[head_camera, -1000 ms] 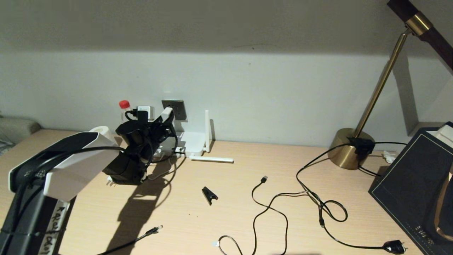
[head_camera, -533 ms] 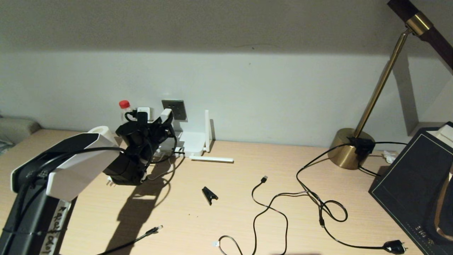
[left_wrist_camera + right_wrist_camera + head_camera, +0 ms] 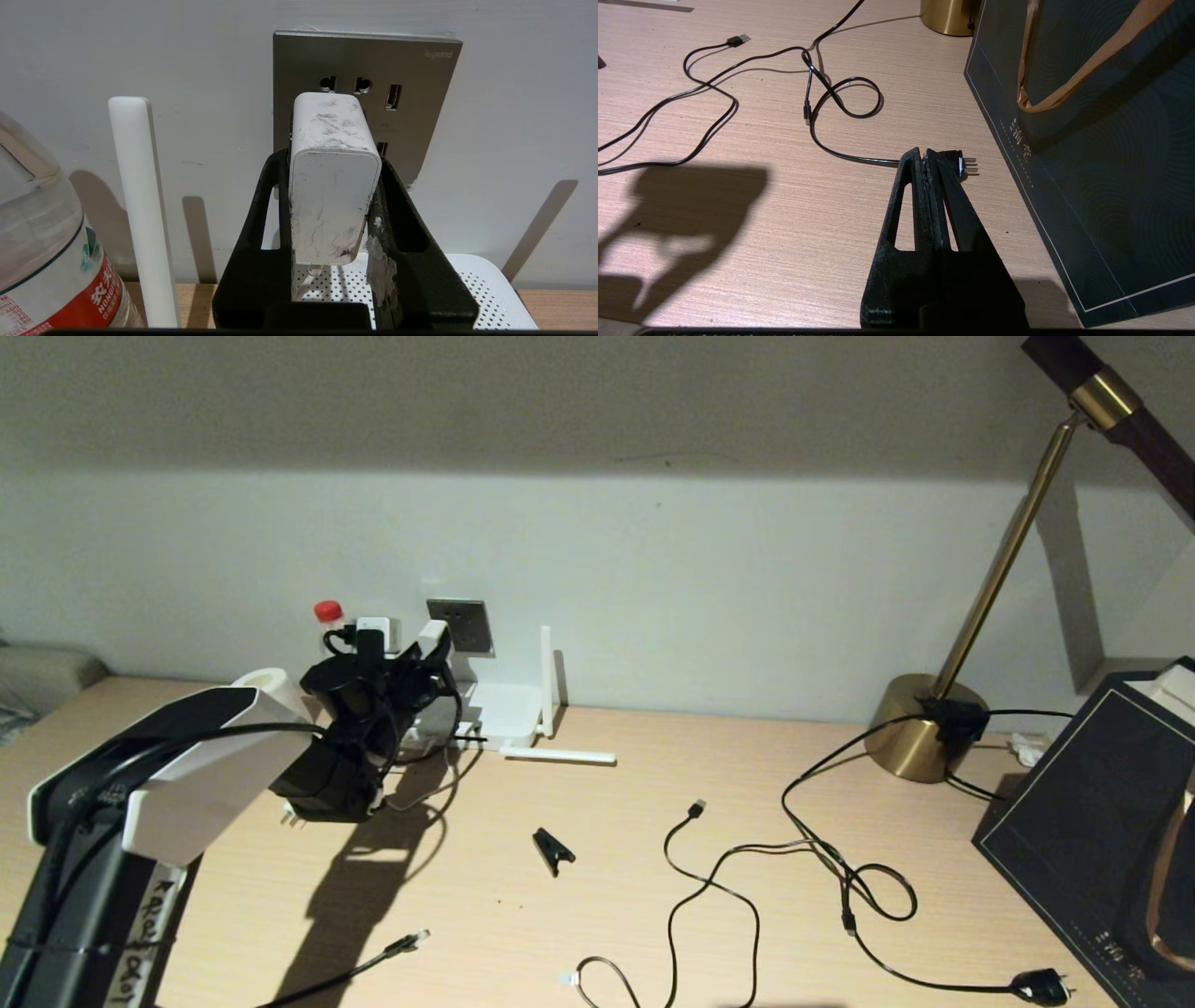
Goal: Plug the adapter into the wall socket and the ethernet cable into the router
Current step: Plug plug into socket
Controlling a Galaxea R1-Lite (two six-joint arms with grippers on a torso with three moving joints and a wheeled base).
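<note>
left gripper (image 3: pixel 332 186): I have its fingers clamped on the adapter (image 3: pixel 331 179), one on each side, at the back edge of the tabletop (image 3: pixel 597 859), left part.
adapter: held level in front of the wall socket (image 3: pixel 402 70), its far end over the plate's lower holes; I can't tell if the pins are in or just touching. Thin white cord hangs from its near end.
wall socket: dark grey plate on the wall just above the back edge; upper holes uncovered.
router (image 3: pixel 509 714): flat on the tabletop against the back edge, directly below the socket; one antenna (image 3: pixel 546 677) upright, another (image 3: pixel 560 756) lying flat toward the middle.
ethernet cable (image 3: pixel 373 959): clear plug tip lies loose near the front edge, left part, well apart from the router.
containers: water bottle (image 3: pixel 42 233), red cap, stands at the back edge just beside the left gripper, contents unclear; dark paper bag (image 3: pixel 1101 140) at the right edge, inside hidden.
right gripper (image 3: pixel 930 158): fingers pressed together on nothing, near the front right corner beside the bag, above a black pronged plug (image 3: pixel 964 164).
open room: middle of the tabletop holds a black clip (image 3: pixel 553 849) and looping USB cable (image 3: pixel 709 887); lamp base (image 3: pixel 924 728) sits at the back right.
</note>
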